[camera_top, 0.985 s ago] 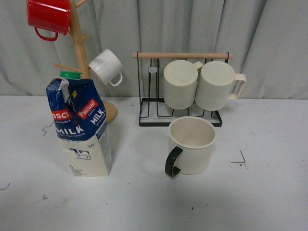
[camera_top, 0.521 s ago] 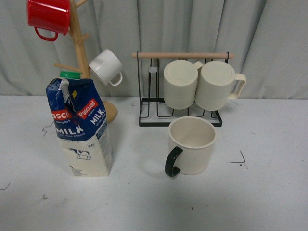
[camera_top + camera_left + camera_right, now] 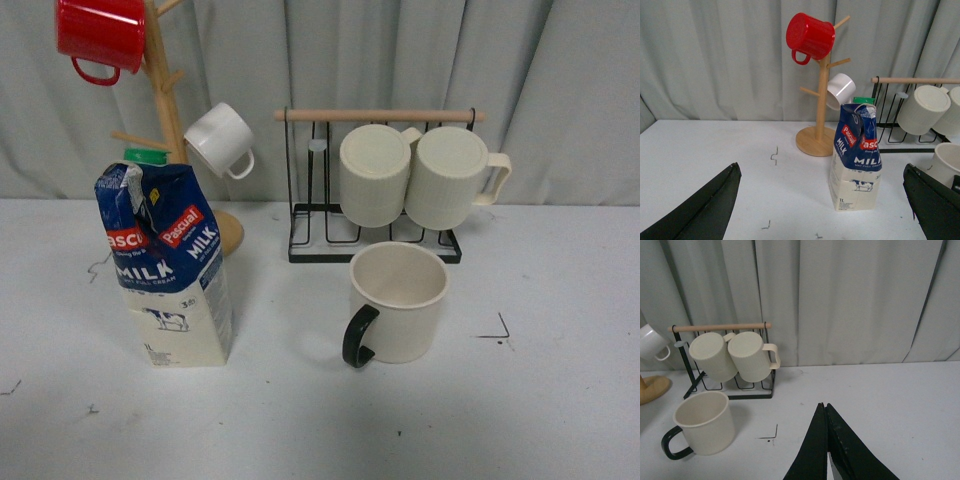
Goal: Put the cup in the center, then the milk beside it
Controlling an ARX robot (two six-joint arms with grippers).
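Observation:
The cup (image 3: 398,302), a wide cream mug with a black handle turned toward the front, stands upright on the white table, just in front of the wire rack. The same cup (image 3: 701,424) shows in the right wrist view, well apart from my right gripper (image 3: 823,406), which is shut on nothing. The milk (image 3: 168,262), a blue and cream carton with a green cap, stands upright at the left. In the left wrist view the milk (image 3: 856,150) stands beyond my open left gripper (image 3: 822,172), nearer its right finger. Neither arm shows in the front view.
A wooden mug tree (image 3: 165,95) behind the milk carries a red mug (image 3: 100,36) and a small white mug (image 3: 220,139). A black wire rack (image 3: 372,238) holds two ribbed cream mugs (image 3: 420,175). Grey curtains close the back. Small black corner marks (image 3: 499,330) dot the table.

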